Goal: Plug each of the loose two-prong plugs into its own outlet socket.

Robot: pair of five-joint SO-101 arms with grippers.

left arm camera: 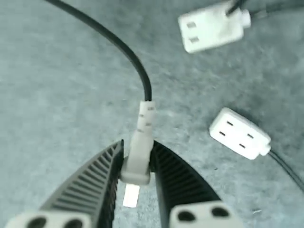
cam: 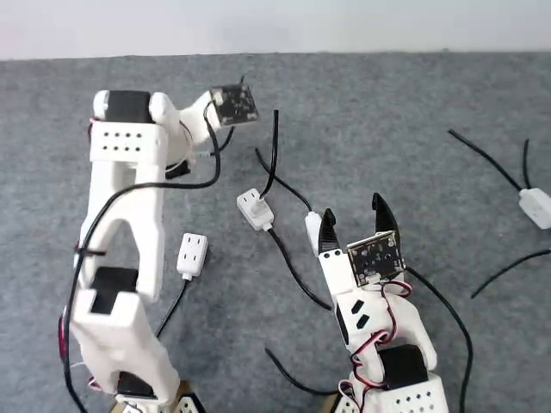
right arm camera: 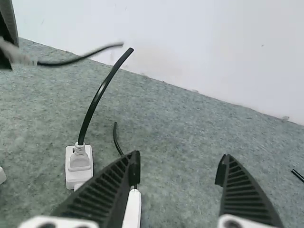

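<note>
My left gripper is shut on a white two-prong plug whose black cable trails away; it hangs above the grey carpet. Below it lie a two-outlet socket and another white socket. In the high view a socket at the centre holds a plugged-in cable, and a free socket lies beside the left arm. My right gripper stands open, with a loose white plug lying on the carpet below and to the side of one finger. The filled socket lies just beyond it.
A third white socket with black cables sits at the far right edge. Loose black cables cross the carpet between the arms and in front of the right arm. A white wall bounds the far side.
</note>
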